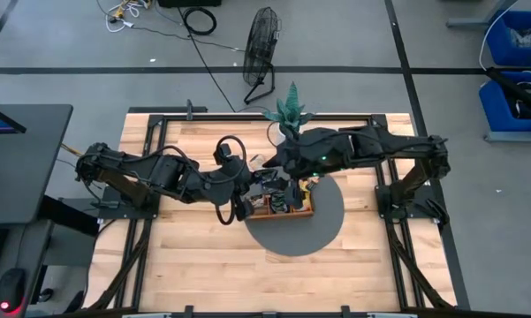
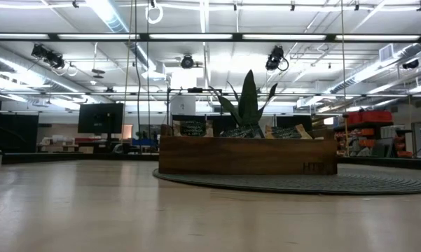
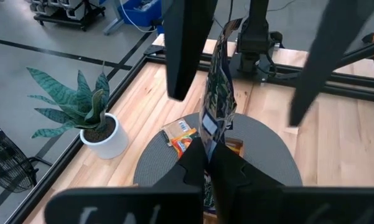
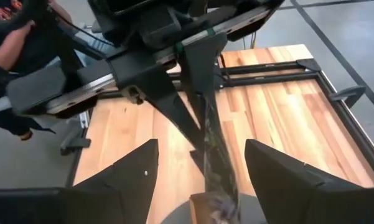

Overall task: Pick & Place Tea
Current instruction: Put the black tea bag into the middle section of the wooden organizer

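Note:
Both grippers meet over the brown wooden tray (image 1: pixel 302 213), which stands on a round dark mat (image 1: pixel 322 231). My left gripper (image 3: pixel 208 148) is shut on a dark blue tea sachet (image 3: pixel 218 81). My right gripper (image 4: pixel 200 148) is open, its two fingers (image 3: pixel 185 50) standing on either side of that sachet's free end without touching it. An orange sachet (image 3: pixel 182 134) is in the tray's right compartment. In the low view more sachets (image 2: pixel 287 131) stand on edge in the tray (image 2: pixel 245 155). My left gripper pinches the dark blue sachet between its two fingers at one end (image 3: pixel 206 134), coming from the table's left. The sachet is lifted clear above the tray and stands on edge. Its other end (image 3: pixel 224 34) sticks out past the fingertips, between the right gripper's open fingers.
A potted green plant (image 1: pixel 291 110) stands at the table's far edge behind the tray. A floor fan (image 1: pixel 261 46) is beyond the table. A person (image 4: pixel 12 37) shows past the table's left side. Bare wood lies on the near half of the table (image 1: pixel 212 274).

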Controlling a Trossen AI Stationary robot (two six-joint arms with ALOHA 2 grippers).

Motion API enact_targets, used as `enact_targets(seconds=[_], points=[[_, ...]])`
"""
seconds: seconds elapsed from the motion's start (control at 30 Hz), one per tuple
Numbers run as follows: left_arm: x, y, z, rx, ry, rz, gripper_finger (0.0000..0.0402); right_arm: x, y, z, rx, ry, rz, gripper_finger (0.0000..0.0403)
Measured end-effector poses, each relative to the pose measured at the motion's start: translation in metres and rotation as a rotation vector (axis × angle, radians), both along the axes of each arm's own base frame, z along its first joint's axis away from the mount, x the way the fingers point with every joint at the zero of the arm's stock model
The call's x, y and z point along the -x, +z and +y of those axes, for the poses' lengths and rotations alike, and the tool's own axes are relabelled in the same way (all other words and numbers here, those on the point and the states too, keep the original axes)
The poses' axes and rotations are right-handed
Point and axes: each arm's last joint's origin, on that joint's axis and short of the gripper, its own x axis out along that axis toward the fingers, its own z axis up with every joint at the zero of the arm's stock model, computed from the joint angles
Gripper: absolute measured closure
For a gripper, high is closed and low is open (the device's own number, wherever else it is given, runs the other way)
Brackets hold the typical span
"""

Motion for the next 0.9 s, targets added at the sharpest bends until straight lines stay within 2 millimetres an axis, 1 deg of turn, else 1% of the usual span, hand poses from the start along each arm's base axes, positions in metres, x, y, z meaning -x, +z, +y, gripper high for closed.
enact_targets(seconds=[0.1,0.27,0.37,0.5,0.53,0.73,0.83,0.9], points=[[0.0001,-0.0003,0.0,-0.001,0.0,0.003,0.0394,-0.001,0.0007,-0.0003,0.013,0.007,-0.012,0.018],[0.0003,-0.0006,0.0001,-0.002,0.0,0.007,0.0393,-0.0018,0.0023,-0.0009,0.012,0.016,-0.027,0.0239],[0.0002,-0.0007,0.0,-0.001,-0.002,0.008,0.0395,-0.0014,0.0013,-0.0019,0.02,0.018,-0.017,0.0289],[0.0002,-0.0007,-0.0004,-0.001,-0.003,0.008,0.0391,-0.0016,0.0017,-0.002,0.044,0.032,-0.022,0.0377],[0.0003,-0.0008,-0.0004,-0.001,-0.004,0.008,0.039,-0.0016,0.0017,-0.0019,0.053,0.038,-0.021,0.0389],[0.0004,-0.001,-0.0004,0.024,0.007,0.001,0.0388,-0.0017,0.0016,-0.0018,0.061,0.043,-0.022,0.0398],[0.0015,-0.0023,-0.0015,0.038,0.001,0.013,0.0366,-0.0017,0.0011,-0.0025,0.086,0.025,-0.019,0.0399],[0.0046,-0.0052,-0.0041,0.028,-0.009,0.052,0.0349,-0.0015,0.0006,-0.0035,0.107,0.012,-0.013,0.0401]])
